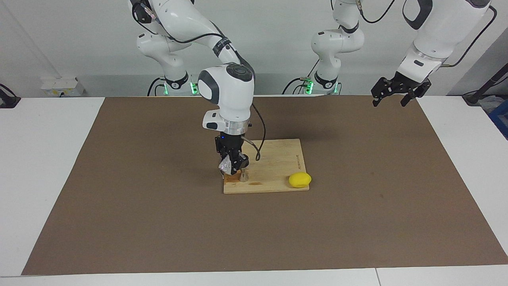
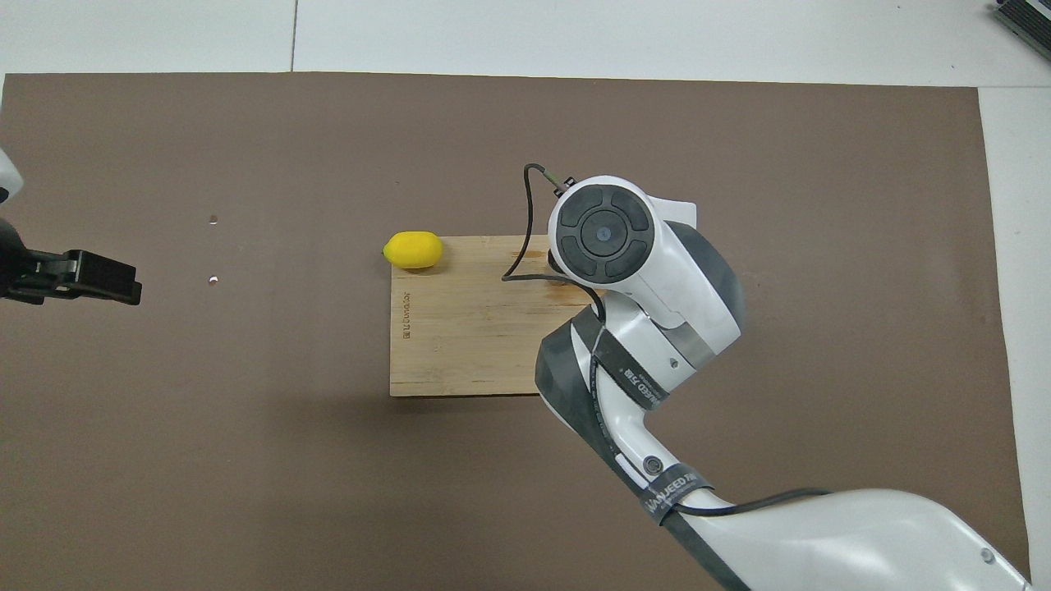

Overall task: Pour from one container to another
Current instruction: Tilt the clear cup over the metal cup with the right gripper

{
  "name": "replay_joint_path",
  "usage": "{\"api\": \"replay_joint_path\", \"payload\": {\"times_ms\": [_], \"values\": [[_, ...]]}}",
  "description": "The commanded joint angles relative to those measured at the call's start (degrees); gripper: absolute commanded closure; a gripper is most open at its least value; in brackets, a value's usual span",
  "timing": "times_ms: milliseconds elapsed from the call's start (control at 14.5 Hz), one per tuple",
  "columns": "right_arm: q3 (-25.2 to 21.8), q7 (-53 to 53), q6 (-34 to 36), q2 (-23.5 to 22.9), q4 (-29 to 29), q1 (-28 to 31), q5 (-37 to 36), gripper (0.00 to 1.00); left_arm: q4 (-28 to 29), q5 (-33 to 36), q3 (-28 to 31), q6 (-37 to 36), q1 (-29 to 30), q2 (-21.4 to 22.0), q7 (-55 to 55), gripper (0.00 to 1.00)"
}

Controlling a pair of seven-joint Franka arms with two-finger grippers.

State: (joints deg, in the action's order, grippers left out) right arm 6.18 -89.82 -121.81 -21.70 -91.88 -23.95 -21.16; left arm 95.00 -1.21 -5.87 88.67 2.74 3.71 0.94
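Facing view: clear cup (image 1: 226,166) is being held tilted over jigger (image 1: 243,175) by right gripper (image 1: 232,165); left gripper (image 1: 391,97) is waiting, fingers spread.

A white table (image 1: 43,167) carries a large brown mat (image 1: 158,230) that covers most of its top, leaving white strips bare along the edges at both arms' ends and along the edge farthest from the robots. A wooden cutting board (image 1: 274,159) lies flat on the mat, about midway between the table's ends.
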Motion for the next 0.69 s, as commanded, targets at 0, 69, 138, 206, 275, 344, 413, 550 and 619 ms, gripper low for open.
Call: {"api": "replay_joint_path", "payload": {"times_ms": [0, 69, 138, 206, 275, 344, 413, 550, 619], "values": [[-0.02, -0.88, -1.06, 0.60, -1.28, -0.31, -2.04, 1.00, 2.20, -0.46, -0.20, 1.25, 0.69, 1.83, 0.64, 0.00], [-0.02, -0.80, -1.06, 0.69, -1.46, -0.31, -2.39, 1.00, 2.20, -0.46, -0.20, 1.25, 0.69, 1.83, 0.64, 0.00], [-0.02, -0.80, -1.06, 1.04, -1.72, -0.31, -3.61, 1.00, 2.20, -0.46, -0.20, 1.25, 0.69, 1.83, 0.64, 0.00], [-0.02, -0.80, -1.15, 1.13, -2.42, -0.31, -4.58, 1.00, 2.20, -0.46, -0.20, 1.25, 0.69, 1.83, 0.64, 0.00], [-0.02, -0.80, -1.15, 1.22, -2.60, -0.66, -4.85, 1.00, 2.20, -0.46, -0.20, 1.25, 0.69, 1.83, 0.56, 0.00], [-0.02, -0.80, -1.15, 1.30, -2.60, -1.01, -4.85, 1.00, 2.20, -0.46, -0.20, 1.25, 0.69, 1.83, 0.64, 0.00], [-0.02, -0.80, -1.15, 1.30, -2.60, -1.01, -4.85, 1.00, 2.20, -0.46, -0.20, 1.25, 0.69, 1.83, 0.56, 0.00], [-0.02, -0.88, -1.15, 1.30, -2.60, -1.10, -4.94, 1.00, 2.20, -0.46, -0.20, 1.25, 0.69, 1.83, 0.56, 0.00], [-0.02, -0.80, -1.15, 1.22, -2.69, -1.10, -5.03, 1.00, 2.20, -0.46, -0.20, 1.25, 0.69, 1.83, 0.56, 0.00]]}}
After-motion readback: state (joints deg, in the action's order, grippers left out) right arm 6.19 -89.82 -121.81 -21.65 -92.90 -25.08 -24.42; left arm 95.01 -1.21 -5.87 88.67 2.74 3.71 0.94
